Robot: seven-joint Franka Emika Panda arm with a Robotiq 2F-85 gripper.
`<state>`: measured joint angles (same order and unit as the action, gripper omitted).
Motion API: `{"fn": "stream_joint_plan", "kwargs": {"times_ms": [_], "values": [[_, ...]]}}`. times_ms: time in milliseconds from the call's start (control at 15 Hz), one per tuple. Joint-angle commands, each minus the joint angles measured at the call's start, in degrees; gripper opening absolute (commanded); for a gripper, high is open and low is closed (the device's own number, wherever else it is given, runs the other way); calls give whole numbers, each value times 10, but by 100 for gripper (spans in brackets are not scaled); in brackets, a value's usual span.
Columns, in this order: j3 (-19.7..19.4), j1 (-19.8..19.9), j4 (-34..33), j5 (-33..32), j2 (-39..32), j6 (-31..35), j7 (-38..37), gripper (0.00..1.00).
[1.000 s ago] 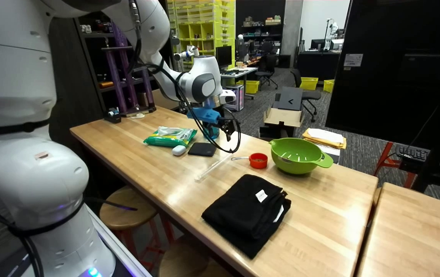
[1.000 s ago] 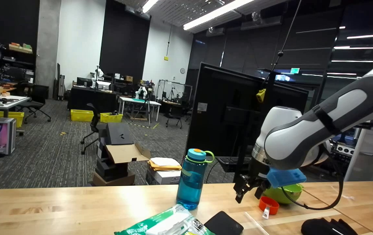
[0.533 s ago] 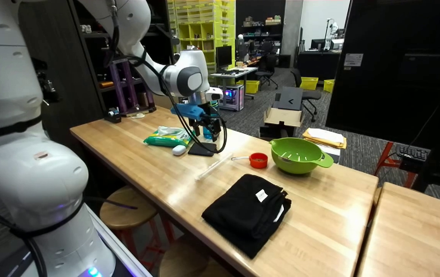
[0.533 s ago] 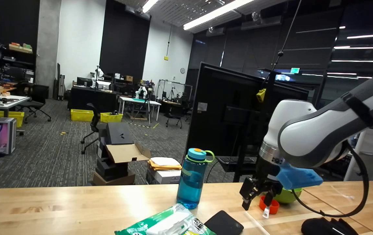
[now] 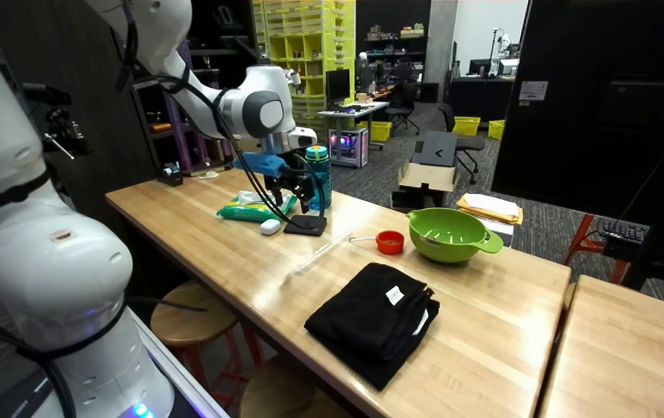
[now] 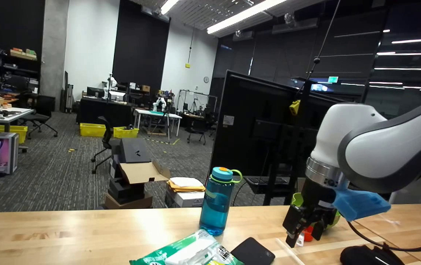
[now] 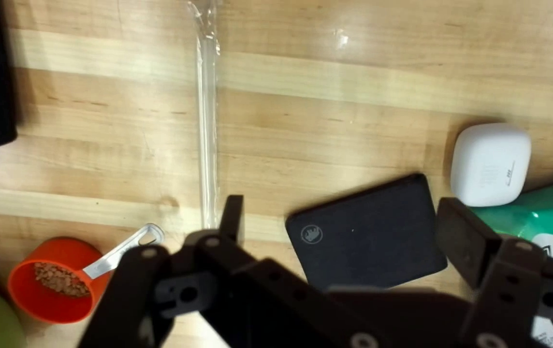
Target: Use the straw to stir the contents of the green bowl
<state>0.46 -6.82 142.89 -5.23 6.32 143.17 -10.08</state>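
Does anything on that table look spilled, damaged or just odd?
I see no spill or damage. One oddity: in the wrist view, the straw seems to be inside a clear wrapper that crinkles past one end, odd for something meant to stir.

There's the red cup point(image 5: 390, 248) on the pale wooden table point(image 5: 483, 348), its handle point(image 7: 117, 253) pointing toward the wrapped straw point(image 7: 208, 125), which lies flat near the cup! Just beside the cup, on the side away from its handle, stands the green bowl point(image 5: 445, 251); near the cup, too, the folded black cloth point(image 5: 367, 319). Farther from the cup, a flat black case point(image 7: 363, 237), then a rounded white case point(image 7: 490, 164). Well apart from the cup, a green-and-white pack point(image 5: 242, 210), an upright blue bottle point(image 6: 216, 206)!
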Motion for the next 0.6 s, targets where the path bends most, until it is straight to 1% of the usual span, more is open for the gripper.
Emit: {"fn": "stream_joint_plan", "kwargs": {"times_ms": [0,133,333,400,533], "values": [[26,17,51,-22,74,-15,-15,100],[37,19,69,-21,93,-15,-16,100],[64,17,100,-25,117,2,-45,100],[50,19,69,-1,82,-6,-11,100],[62,17,82,-3,94,-5,-25,100]]}}
